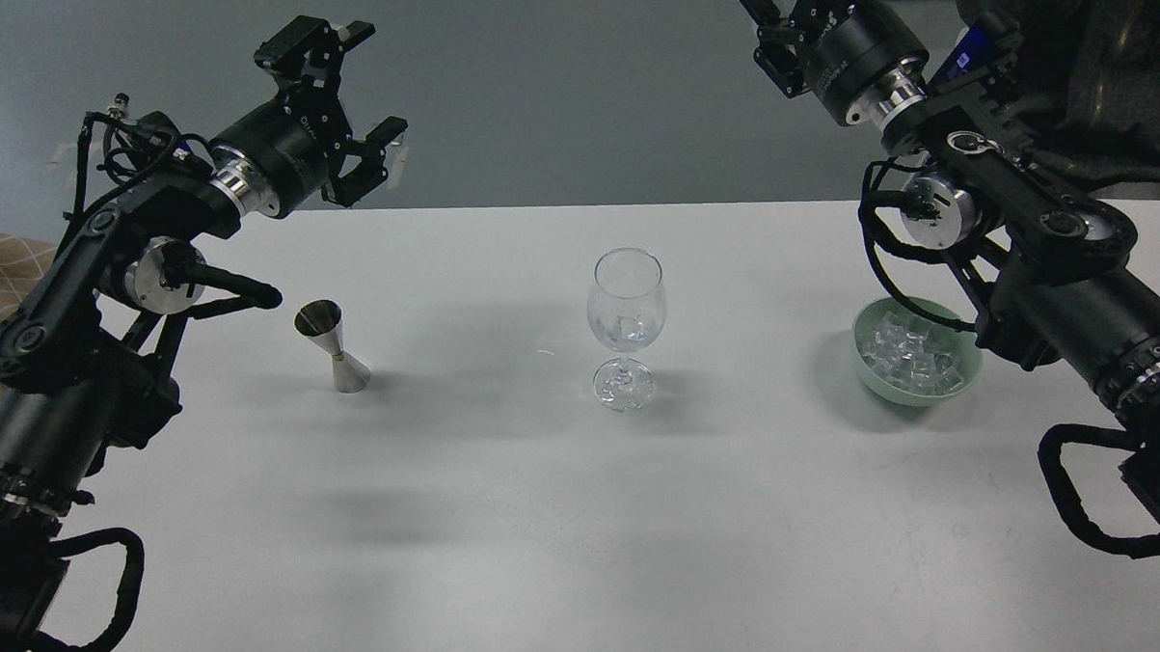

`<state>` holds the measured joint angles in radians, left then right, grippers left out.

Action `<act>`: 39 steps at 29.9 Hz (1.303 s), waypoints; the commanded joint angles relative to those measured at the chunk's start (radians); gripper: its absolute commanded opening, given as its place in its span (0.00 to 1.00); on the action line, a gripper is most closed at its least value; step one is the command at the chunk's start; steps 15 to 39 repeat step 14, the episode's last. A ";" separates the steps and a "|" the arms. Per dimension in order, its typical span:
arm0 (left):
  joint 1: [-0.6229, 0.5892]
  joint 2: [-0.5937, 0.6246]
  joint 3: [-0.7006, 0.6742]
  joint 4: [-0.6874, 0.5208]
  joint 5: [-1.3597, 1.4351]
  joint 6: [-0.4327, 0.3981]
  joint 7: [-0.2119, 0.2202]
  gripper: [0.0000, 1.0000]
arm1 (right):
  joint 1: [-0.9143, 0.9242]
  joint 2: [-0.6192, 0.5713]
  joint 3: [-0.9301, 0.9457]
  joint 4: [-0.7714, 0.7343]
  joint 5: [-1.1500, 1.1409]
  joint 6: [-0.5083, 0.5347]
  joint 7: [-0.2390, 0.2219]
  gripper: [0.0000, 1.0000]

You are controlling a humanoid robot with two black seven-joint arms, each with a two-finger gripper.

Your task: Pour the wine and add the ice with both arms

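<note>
A wine glass [626, 313] stands upright mid-bench, an ice cube [628, 326] in its bowl. More ice fills the green bowl [917, 357] under the right arm; the jigger [331, 344] stands nearer the left hand [341, 115], spread and empty. The right hand's [778, 34] fingers cannot be told apart.

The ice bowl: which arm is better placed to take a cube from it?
Probably the right. The ice bowl lies under the right arm, whose gripper is raised above it. The left gripper is left of the wine glass, near the jigger.
</note>
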<state>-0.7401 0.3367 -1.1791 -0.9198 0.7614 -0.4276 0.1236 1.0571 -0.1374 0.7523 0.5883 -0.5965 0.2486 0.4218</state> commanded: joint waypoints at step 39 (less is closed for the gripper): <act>-0.054 0.002 0.032 0.113 -0.062 0.059 -0.032 0.98 | -0.032 0.076 0.087 -0.094 0.021 0.012 0.011 1.00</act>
